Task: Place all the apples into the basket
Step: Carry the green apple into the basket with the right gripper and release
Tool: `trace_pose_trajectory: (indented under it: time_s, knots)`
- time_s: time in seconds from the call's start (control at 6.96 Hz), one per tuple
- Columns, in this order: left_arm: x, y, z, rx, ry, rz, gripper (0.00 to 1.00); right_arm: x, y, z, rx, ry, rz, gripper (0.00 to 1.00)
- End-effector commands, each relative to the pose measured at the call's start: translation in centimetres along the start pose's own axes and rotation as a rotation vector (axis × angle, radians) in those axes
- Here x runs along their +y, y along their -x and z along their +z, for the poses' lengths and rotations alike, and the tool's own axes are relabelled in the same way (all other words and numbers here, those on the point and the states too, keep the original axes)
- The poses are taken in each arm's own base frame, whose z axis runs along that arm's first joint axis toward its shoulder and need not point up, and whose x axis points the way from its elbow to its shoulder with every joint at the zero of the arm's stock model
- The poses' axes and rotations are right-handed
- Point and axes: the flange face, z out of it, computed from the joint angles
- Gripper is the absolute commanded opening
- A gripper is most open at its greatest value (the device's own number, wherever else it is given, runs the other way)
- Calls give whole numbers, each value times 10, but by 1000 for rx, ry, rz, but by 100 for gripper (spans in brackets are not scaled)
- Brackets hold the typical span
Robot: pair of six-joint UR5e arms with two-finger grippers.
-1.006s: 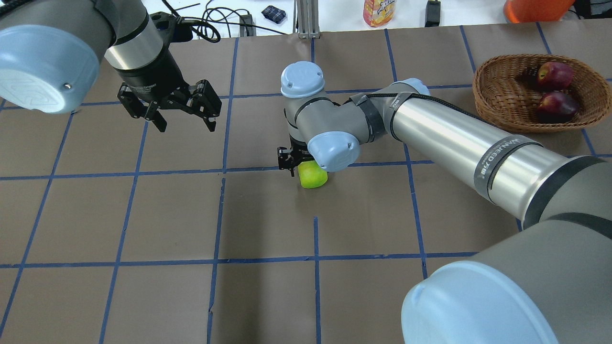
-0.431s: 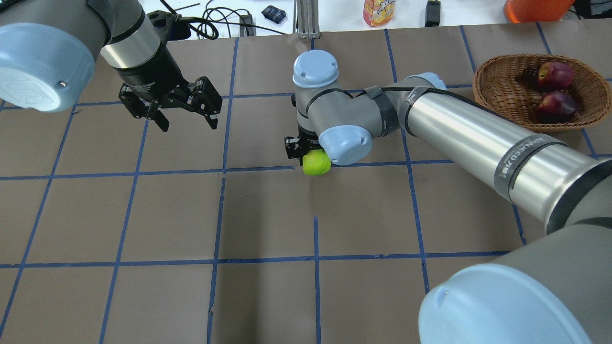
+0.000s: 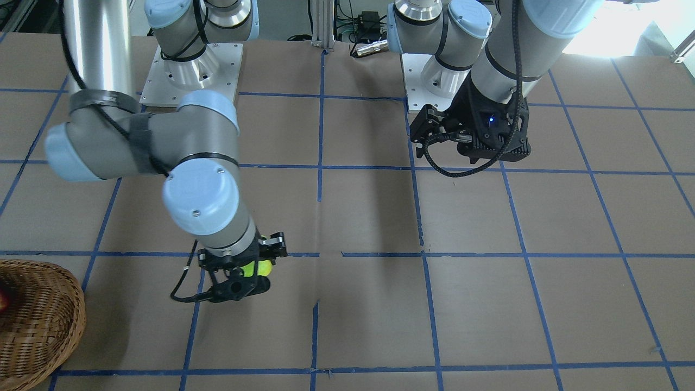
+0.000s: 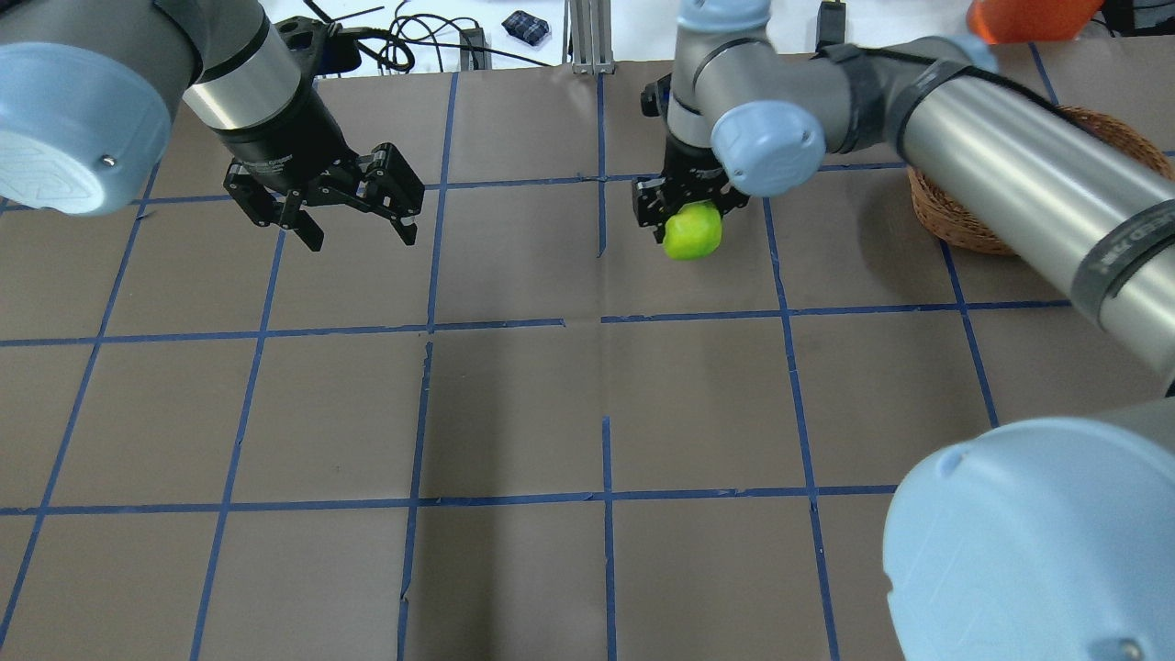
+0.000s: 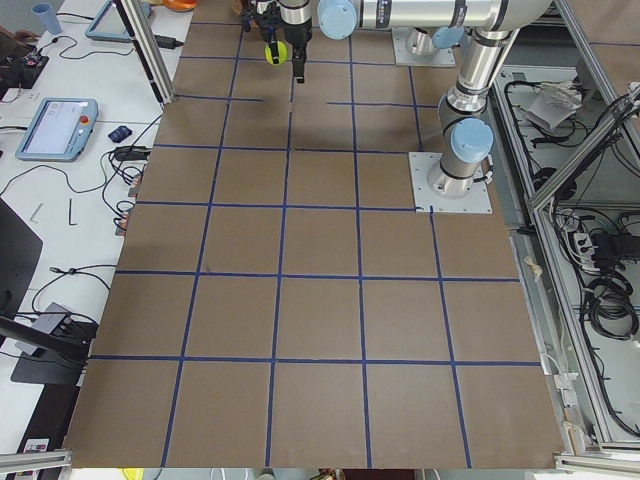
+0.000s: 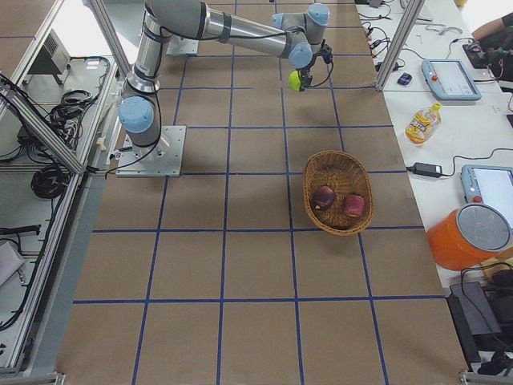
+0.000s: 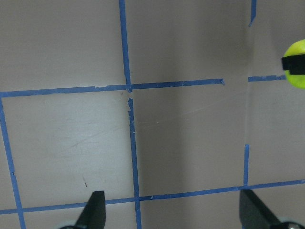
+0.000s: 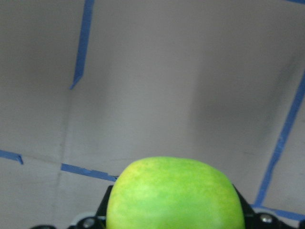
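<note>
Right gripper (image 4: 684, 204) clamped on green apple (image 4: 692, 230), held above table. Basket (image 4: 950, 225) near, toward far right corner. Left gripper (image 4: 361, 237) wide open, empty, farther off.

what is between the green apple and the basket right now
Nothing visible. The right gripper holds the green apple above the table, and only bare table lies between it and the basket. The two dark red apples in the basket leave room beside them.

Grn apple (image 4: 693, 231) gripped mid-air; 2 reddish apples (image 6: 324, 196) in wicker basket (image 6: 335, 227).
</note>
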Motion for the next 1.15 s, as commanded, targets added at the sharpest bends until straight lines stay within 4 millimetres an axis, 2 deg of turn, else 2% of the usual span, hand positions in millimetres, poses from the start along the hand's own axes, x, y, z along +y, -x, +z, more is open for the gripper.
trace_pose_trajectory:
  time_s: [0.0, 0.14, 0.29, 0.43, 0.58, 0.72, 0.86, 1.01]
  knots:
    - [-2, -2, 4, -15, 2, 7, 100, -16, -129, -40, 18, -12, -148, 3]
    - [-2, -4, 2, -13, -9, 11, 100, -20, -194, -44, 37, -41, -189, 0]
    - [0, -4, -3, -15, -24, 16, 100, -20, -254, -40, 45, -55, -312, 0]
    - [-3, -4, 1, -14, -16, 15, 100, -7, -317, -30, 53, -80, -387, 1]
    - [-2, -4, 0, -15, -18, 15, 100, 2, -364, -14, 53, -90, -336, 5]
    - [-2, -4, -2, -15, -22, 16, 100, 3, -384, -6, 80, -115, -307, 6]
    - [-4, -4, 2, -13, -16, 15, 100, 7, -392, -4, 81, -103, -297, 65]
    - [-5, -4, 2, -13, -16, 15, 100, 8, -391, -4, 79, -97, -298, 100]
